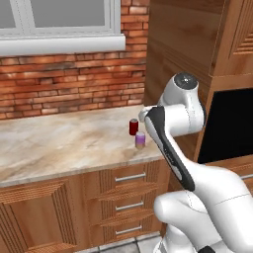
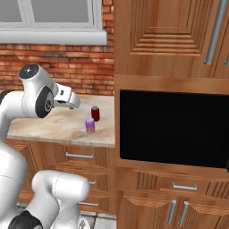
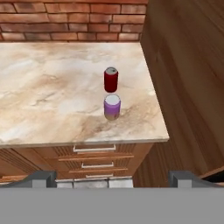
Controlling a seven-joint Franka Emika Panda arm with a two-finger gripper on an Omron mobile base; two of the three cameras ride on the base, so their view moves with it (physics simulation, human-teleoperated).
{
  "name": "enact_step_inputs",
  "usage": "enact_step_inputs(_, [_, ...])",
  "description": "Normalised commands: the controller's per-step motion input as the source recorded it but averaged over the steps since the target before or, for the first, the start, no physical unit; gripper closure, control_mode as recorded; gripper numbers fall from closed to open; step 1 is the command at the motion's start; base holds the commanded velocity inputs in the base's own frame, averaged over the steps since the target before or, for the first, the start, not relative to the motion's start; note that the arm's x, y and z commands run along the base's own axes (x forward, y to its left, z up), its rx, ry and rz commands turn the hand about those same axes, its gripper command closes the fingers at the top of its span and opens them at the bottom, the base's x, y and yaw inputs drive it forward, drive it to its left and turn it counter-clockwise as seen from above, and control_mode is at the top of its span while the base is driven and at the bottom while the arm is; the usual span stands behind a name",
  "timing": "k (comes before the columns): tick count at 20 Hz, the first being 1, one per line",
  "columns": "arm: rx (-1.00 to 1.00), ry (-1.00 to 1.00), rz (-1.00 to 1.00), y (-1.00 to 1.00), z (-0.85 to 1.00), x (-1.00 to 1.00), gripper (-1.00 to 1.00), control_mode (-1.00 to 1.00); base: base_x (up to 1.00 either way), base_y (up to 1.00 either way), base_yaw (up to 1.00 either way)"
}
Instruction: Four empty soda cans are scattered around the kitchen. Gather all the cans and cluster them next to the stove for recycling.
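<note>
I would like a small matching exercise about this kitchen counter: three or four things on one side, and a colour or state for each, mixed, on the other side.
Things:
1. soda can
2. small container in front of it
3. counter
4. hand

Descriptions:
A. beige marbled
B. open, holding nothing
C. red, silver top
D. purple, pale top

Pairs: 1-C, 2-D, 3-A, 4-B
</note>
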Motion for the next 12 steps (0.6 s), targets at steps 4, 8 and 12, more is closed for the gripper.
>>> enact_step_inputs(4, [-0.03,0.03,0.0,0.0,-0.16,0.28,-1.0,-1.0,0.0,0.0,0.0])
enact_step_inputs(8, [0.0,0.06,0.0,-0.02,-0.18,0.26,-1.0,-1.0,0.0,0.0,0.0])
enact_step_inputs(12, [0.03,0.03,0.0,-0.13,-0.25,0.24,-1.0,-1.0,0.0,0.0,0.0])
